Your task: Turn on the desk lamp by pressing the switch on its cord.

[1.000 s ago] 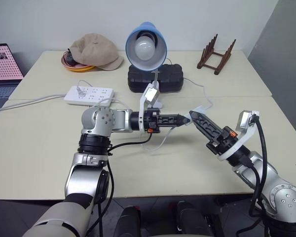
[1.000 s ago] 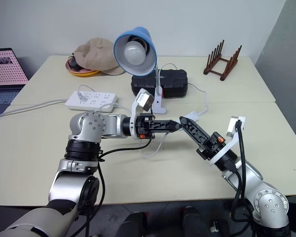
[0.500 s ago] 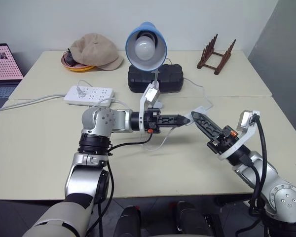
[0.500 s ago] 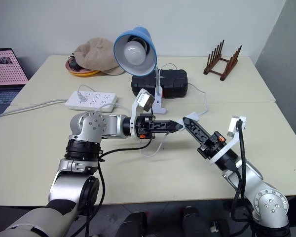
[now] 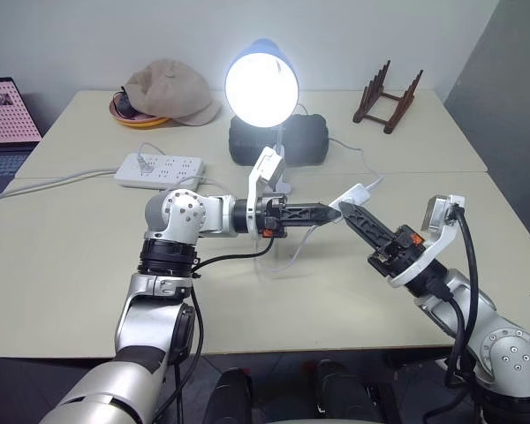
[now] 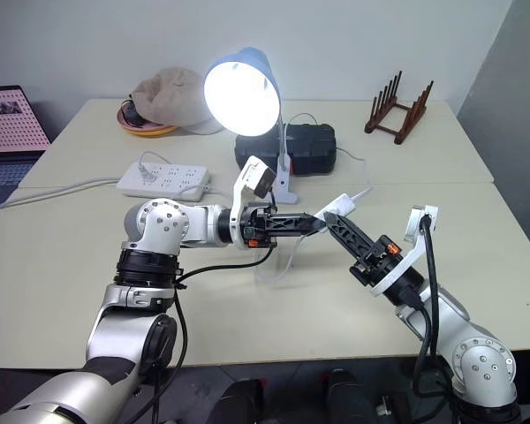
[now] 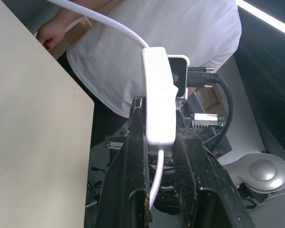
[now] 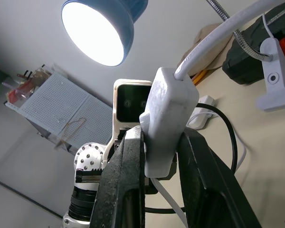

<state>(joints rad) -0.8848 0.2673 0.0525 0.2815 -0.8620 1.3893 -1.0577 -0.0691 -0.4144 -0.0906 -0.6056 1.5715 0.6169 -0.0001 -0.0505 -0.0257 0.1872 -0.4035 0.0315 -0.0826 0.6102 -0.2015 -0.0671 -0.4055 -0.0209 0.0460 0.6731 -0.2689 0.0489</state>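
The desk lamp (image 5: 261, 87) stands at the back middle of the table, its blue shade facing me and its bulb glowing brightly. Its thin white cord (image 5: 292, 254) loops down over the table in front of it. The small white switch (image 5: 352, 195) is lifted above the tabletop where my two grippers meet. My left gripper (image 5: 333, 212) reaches in from the left and is shut on the switch (image 7: 157, 102). From the right, my right gripper (image 5: 347, 210) points up at it and is shut on the switch (image 8: 167, 121) too, one finger (image 8: 126, 180) on each side.
A white power strip (image 5: 159, 168) lies at the left, a black case (image 5: 278, 141) behind the lamp's base. A tan cap (image 5: 170, 88) rests at the back left, a wooden rack (image 5: 387, 97) at the back right, a laptop (image 5: 4, 115) at the far left. A person (image 7: 171, 28) stands beyond the table edge.
My right gripper's fingers have closed onto the switch. The lamp's bulb, dark before, now shines. Both arms have stayed in place.
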